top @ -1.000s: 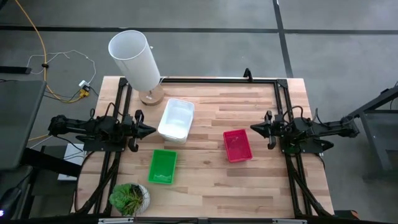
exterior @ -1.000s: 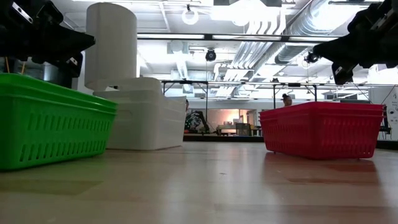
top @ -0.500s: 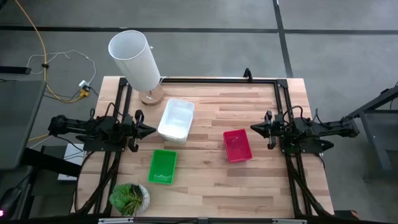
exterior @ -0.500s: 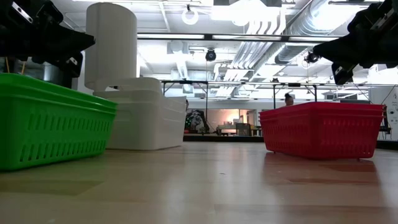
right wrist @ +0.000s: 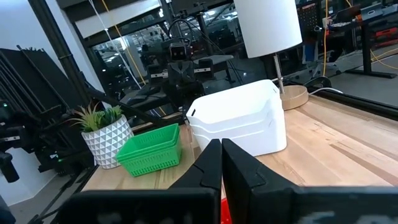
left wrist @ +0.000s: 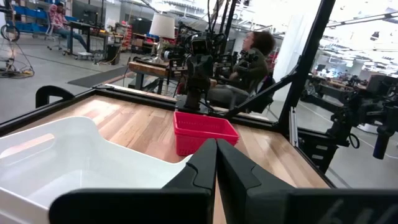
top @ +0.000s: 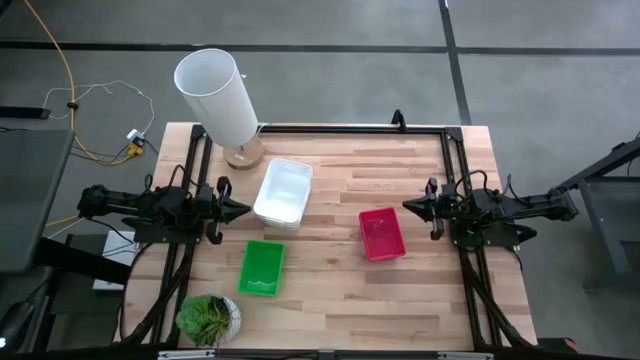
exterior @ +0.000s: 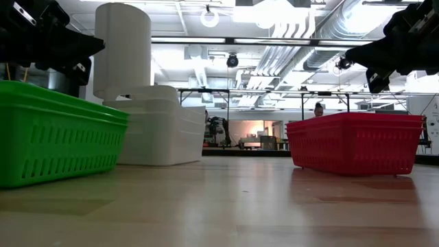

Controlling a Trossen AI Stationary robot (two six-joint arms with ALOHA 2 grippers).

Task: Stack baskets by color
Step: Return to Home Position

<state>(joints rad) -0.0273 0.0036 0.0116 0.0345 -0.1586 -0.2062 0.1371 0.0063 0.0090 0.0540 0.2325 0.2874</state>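
Nested white baskets [top: 282, 191] stand on their base at the table's far left of centre; their layered rims show in the right wrist view [right wrist: 239, 124]. Green baskets [top: 262, 267] sit nearer the front, also seen as green baskets [right wrist: 151, 149]. A red basket [top: 381, 233] rests right of centre, also seen as the red basket [left wrist: 205, 130]. My left gripper [top: 245, 209] hovers shut and level at the left edge, pointing toward the white baskets. My right gripper [top: 407, 206] hovers shut and level at the right edge, beside the red basket. Neither touches anything.
A tall white cylinder lamp [top: 218, 100] stands at the far left corner on a wooden foot. A small potted plant [top: 208, 318] sits at the near left corner. Black frame rails [top: 350, 128] run along the table's edges. Bare wood lies between the baskets [top: 330, 290]. A person [left wrist: 249, 56] sits beyond the table.
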